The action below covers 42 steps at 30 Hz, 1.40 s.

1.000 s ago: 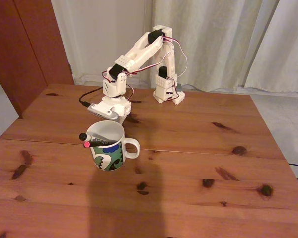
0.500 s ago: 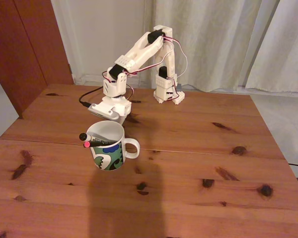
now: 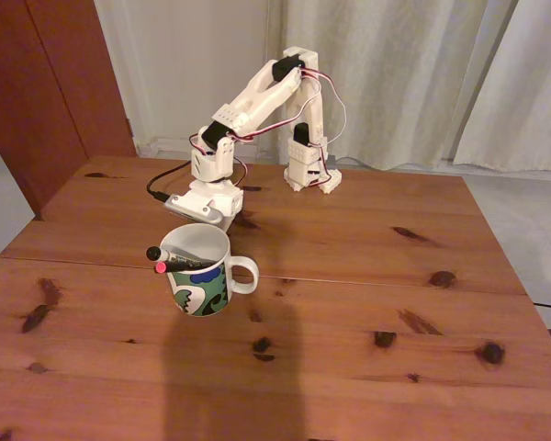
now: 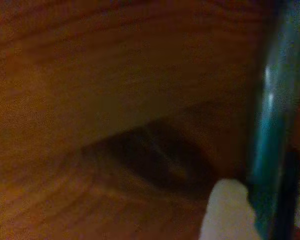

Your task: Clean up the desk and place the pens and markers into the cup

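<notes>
The desk [image 3: 367,276] carries the white arm [image 3: 257,92], bent low behind the cup [image 3: 200,271], which holds two pens [image 3: 179,260]. The gripper [image 3: 202,209] grips a blurred teal pen [image 4: 272,125] close above the wood.

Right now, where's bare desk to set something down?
In the fixed view, the desk is bare right of the cup and along the front edge. It is crowded behind the cup, where the gripper sits low near its rim.
</notes>
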Tool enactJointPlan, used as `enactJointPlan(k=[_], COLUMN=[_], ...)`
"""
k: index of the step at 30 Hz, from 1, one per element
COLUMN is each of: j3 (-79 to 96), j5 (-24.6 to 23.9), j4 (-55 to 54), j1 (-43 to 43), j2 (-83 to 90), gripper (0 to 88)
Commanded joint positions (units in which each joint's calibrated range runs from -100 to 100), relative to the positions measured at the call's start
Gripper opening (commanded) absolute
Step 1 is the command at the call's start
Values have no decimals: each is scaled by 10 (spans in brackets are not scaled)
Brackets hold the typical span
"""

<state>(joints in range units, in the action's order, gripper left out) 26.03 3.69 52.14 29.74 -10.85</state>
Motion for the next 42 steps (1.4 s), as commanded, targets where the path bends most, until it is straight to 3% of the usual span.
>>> enactJointPlan(k=[1, 42], j3=[-3, -43], j5=[4, 22], j4=[-9, -8], j1=[-5, -15], j2=[2, 158], gripper=[5, 8])
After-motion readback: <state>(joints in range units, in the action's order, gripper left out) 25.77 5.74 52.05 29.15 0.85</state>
